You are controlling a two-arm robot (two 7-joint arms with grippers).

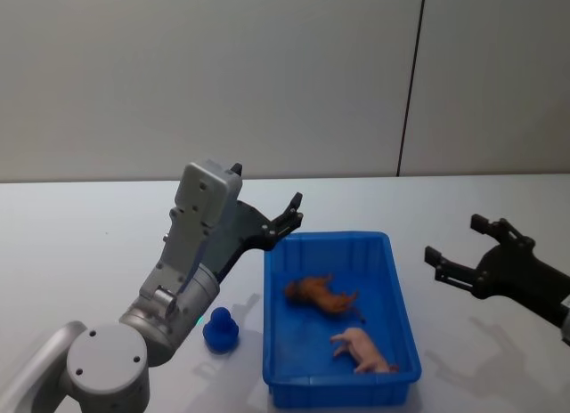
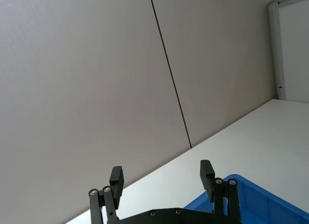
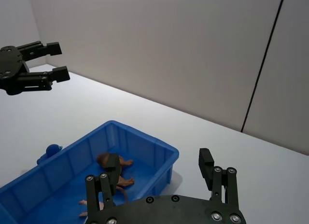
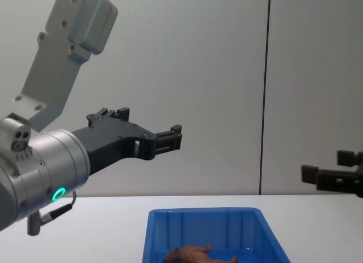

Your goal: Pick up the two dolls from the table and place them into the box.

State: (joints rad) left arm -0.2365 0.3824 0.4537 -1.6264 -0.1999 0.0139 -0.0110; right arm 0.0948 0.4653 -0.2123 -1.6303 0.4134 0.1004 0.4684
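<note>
Nearest lens, showing left arm [image 1: 107, 364]: grey joint housing at near-left, forearm angling up & fwd. Carrying left gripper [image 2: 161, 172] raised above far-left corner of box [image 1: 328, 237]; fingers spread wide, nothing betw. them. Holding right gripper [image 1: 456, 238] off to box's right side, above table [image 1: 89, 235], well apart from rim; fingers likewise spread, gripping nothing.

Lying inside box, two dolls: reddish-brown doll [image 1: 319, 295] on floor toward far-left part, pinkish doll [image 1: 363, 349] toward near-right corner, near each other, apparently not touching. Standing on table just left of box: small blue object [image 1: 219, 328], not part of task.

Judging task as essentially done, w/ no doll left on tabletop; step in hand prob. clearing both arms away.

Doing it well:
- lifting left gripper up & back before swinging outward, avoiding box rim and small blue object below forearm;
- drawing right gripper back along own side, not across box;
- keeping fingers spread to avoid snagging;
- not reaching into box again, to avoid disturbing settled figures.
</note>
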